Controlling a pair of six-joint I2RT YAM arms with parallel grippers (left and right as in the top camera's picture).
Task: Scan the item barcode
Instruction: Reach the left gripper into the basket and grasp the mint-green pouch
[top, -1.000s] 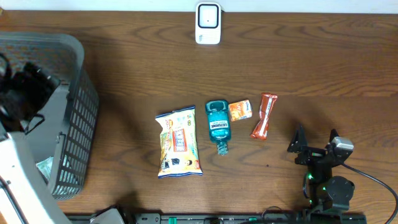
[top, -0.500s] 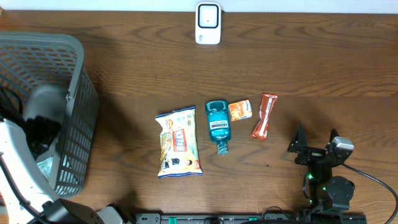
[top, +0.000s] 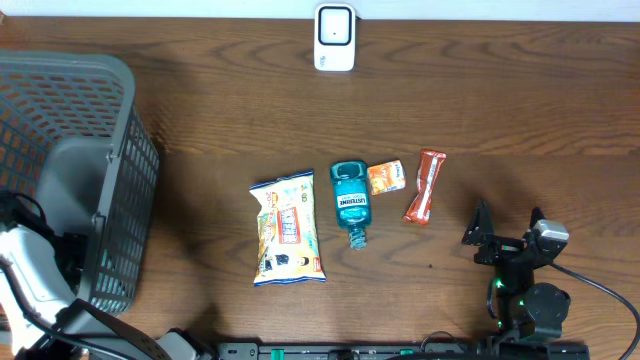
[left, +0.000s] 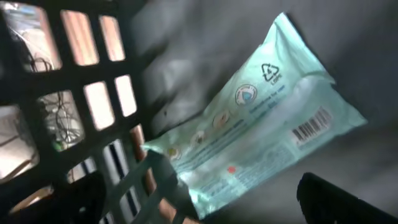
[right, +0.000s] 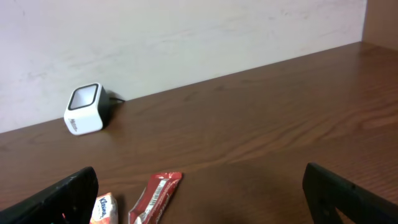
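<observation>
Grey plastic lattice forms the basket (top: 135, 210) at the left edge of the overhead frame, where the white left arm (top: 30, 285) reaches in and is cut off by the lower corner. Inside it, the left wrist view shows a soft, pale teal packet (left: 261, 130) lying askew on the smooth floor, printed with a recycling triangle (left: 270, 72) and a barcode (left: 311, 126); its small print is too blurred to read. The left gripper (left: 199, 193) shows only as two dark shapes in the lower corners, spread wide and gripping nothing. On the brown wood-grain table (top: 520, 100), mid-frame, lies a crinkled yellow-and-white snack bag (top: 287, 230), its lettering too small to make out. At the top centre stands the rounded white scanner (top: 334, 37). Right of the bag lies a teal bottle (top: 350, 203) labelled LISTERINE, cap toward the bottom, then a small orange packet (top: 385, 177) beside its base end, then a glossy red-brown wrapper (top: 425, 187). In the lower right, the right gripper (top: 508, 235) hovers with fingers wide apart and empty.
</observation>
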